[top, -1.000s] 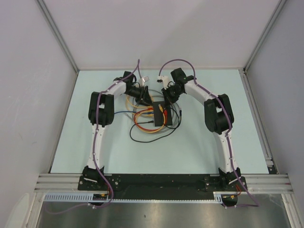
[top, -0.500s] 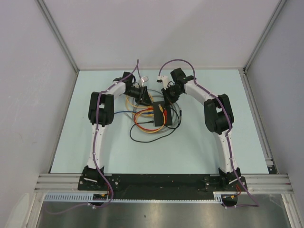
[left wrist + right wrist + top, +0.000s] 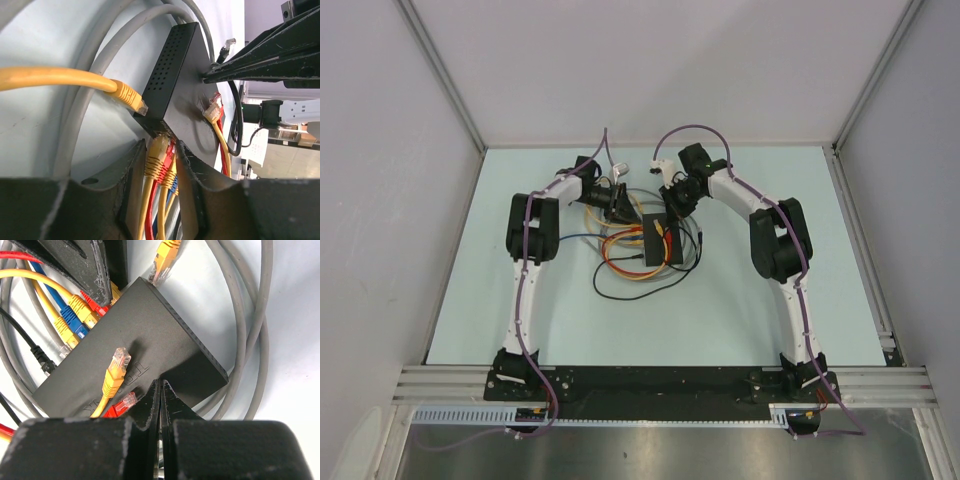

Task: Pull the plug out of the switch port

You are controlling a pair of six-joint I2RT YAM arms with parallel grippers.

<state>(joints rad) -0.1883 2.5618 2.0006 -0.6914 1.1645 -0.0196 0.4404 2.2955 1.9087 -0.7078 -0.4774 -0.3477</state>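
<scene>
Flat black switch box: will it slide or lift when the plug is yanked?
Likely light: the thin black switch box lies flat on the smooth table, so it may slide. The shut right gripper seemingly pressing its top should pin it.

Lab test cell: white panel walls (image 3: 650, 60), aluminium frame rails (image 3: 445, 383)

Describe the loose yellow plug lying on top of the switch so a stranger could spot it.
Start at the flat black switch among the coiled cables mid-table. Two unplugged connectors lie on its top face, beside the right gripper. Pick the yellow plug, not the red plug beside it.
</scene>
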